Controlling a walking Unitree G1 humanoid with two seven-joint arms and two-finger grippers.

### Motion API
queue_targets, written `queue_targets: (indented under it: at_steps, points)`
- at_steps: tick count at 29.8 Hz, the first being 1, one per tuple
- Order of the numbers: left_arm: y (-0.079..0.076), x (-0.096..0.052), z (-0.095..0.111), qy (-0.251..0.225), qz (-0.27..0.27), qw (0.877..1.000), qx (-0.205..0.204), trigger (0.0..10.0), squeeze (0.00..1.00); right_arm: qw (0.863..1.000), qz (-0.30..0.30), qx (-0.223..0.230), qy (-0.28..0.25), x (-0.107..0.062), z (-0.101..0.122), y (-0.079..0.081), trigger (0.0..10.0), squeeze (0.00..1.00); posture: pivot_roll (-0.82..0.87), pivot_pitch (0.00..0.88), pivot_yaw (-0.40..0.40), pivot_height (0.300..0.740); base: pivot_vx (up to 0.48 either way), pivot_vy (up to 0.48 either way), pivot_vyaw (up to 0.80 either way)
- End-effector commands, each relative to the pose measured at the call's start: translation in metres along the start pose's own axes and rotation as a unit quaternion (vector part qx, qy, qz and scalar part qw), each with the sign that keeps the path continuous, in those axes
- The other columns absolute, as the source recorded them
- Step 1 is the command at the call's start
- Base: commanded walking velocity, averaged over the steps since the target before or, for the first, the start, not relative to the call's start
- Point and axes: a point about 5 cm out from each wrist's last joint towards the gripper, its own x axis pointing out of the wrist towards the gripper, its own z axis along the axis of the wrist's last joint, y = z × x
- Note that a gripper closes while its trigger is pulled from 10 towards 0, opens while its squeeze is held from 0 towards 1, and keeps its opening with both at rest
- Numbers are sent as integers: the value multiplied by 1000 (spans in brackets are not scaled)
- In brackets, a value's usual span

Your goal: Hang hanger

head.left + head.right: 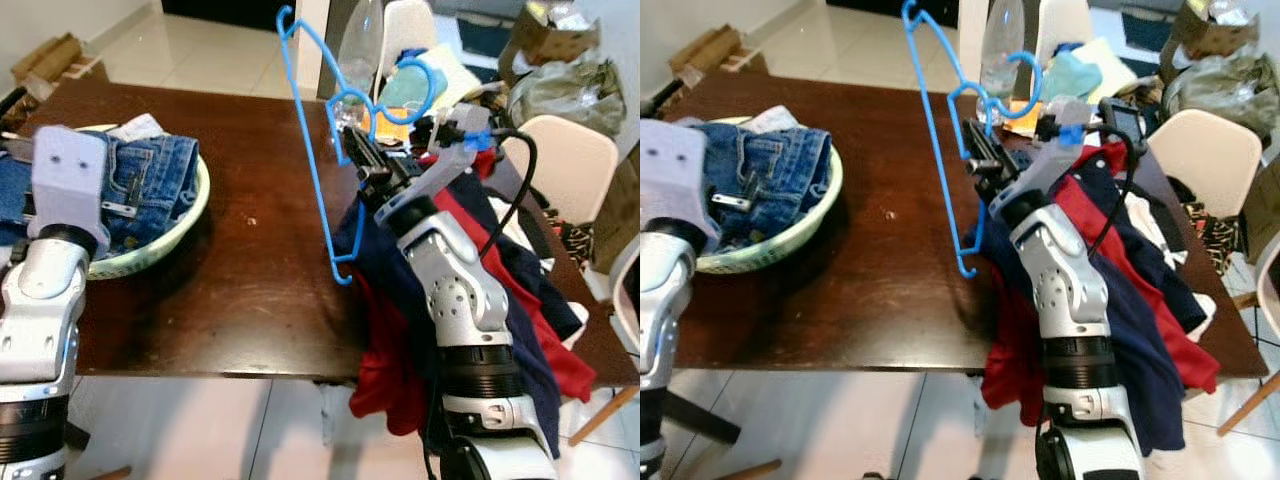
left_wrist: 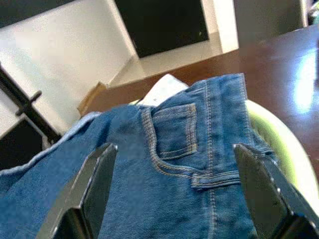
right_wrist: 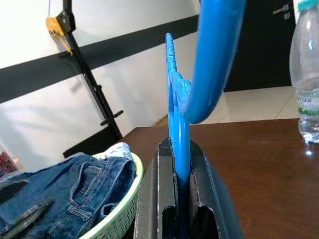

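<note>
Your right gripper (image 1: 362, 152) is raised above the right half of the dark wooden table (image 1: 250, 270), its two black fingers pressed together on the blue hanger (image 1: 318, 150). In the right wrist view the fingers (image 3: 159, 199) clamp a flat blue strut of the hanger (image 3: 178, 124) between them, with its curved hook (image 3: 214, 55) arching overhead. From your head cameras the hanger stands roughly upright and clear of the tabletop: one long side runs from a corner high above the table down to a lower corner just beside the heap of red and navy clothes (image 1: 520, 300) draped over the table's right edge. The hook loops near a clear plastic bottle (image 1: 362, 45) standing at the far side of the table.

Your left gripper (image 2: 174, 199) hovers over the pale green basket (image 1: 190, 215) on the left of the table, fingers (image 2: 87, 189) spread wide apart and pinching nothing. Folded blue jeans (image 2: 189, 144) lie in the basket directly beneath it; you cannot tell whether the fingertips touch the denim.

A white chair (image 1: 565, 160) stands beyond the clothes heap on the right, and the floor is pale tile (image 1: 200, 60).
</note>
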Motion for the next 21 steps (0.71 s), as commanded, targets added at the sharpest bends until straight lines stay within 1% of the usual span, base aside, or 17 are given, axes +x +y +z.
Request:
queue_targets:
  at_steps: [1,2,3,4,5,6,8,9,12,13,15,16,17,19,20,21]
  points:
    - [-8,1,-7,12,-43,998,38,10000,0,1000,-1,-1,1,-2,0,-2,10000,0,204,146,-100,740,0,0,0]
    - [-15,4,-12,20,-67,995,70,10000,0,1000,-1,-2,1,-1,0,-1,10000,0,202,145,-103,740,0,0,0]
    - [-15,4,-12,20,-67,995,70,10000,0,1000,-1,-2,1,-1,0,-1,10000,0,202,145,-103,740,0,0,0]
    - [-22,5,-17,27,-94,990,98,10000,0,1000,0,-3,2,-1,0,-1,10000,0,190,146,-102,740,0,0,0]
    - [-22,5,-17,27,-94,990,98,10000,0,1000,0,-3,2,-1,0,-1,10000,0,190,146,-102,740,0,0,0]
    - [-28,7,-21,30,-109,986,122,10000,0,1000,-1,-6,2,-1,0,-1,10000,0,180,147,-98,740,0,0,0]
    - [-28,7,-21,30,-109,986,122,10000,0,1000,-1,-6,2,-1,0,-1,10000,0,180,147,-98,740,0,0,0]
    - [-31,8,-23,32,-116,984,134,10000,0,1000,-1,-8,3,-2,0,-1,10000,0,180,147,-98,740,0,0,0]
    - [-31,8,-23,32,-116,984,134,10000,0,1000,-1,-8,3,-2,0,-1,10000,0,180,147,-98,740,0,0,0]
    - [-29,13,-25,39,-102,983,150,10000,0,1000,-4,-11,4,-4,1,-3,10000,0,166,150,-95,740,0,0,0]
    - [-9,25,-23,46,-35,985,161,10000,0,1000,-8,-15,5,-7,3,-4,10000,0,157,153,-96,740,0,0,0]
    - [-9,25,-23,46,-35,985,161,10000,0,1000,-8,-15,5,-7,3,-4,10000,0,157,153,-96,740,0,0,0]
    - [3,31,-20,44,-5,986,163,10000,0,1000,-8,-16,5,-7,3,-5,10000,0,151,158,-97,740,0,0,0]
    - [3,31,-20,44,-5,986,163,10000,0,1000,-8,-16,5,-7,3,-5,10000,0,151,158,-97,740,0,0,0]
    - [14,37,-16,40,19,987,156,10000,0,1000,-8,-17,5,-8,4,-4,10000,0,147,168,-99,740,0,0,0]
    - [14,37,-16,40,19,987,156,10000,0,1000,-8,-17,5,-8,4,-4,10000,0,147,168,-99,740,0,0,0]
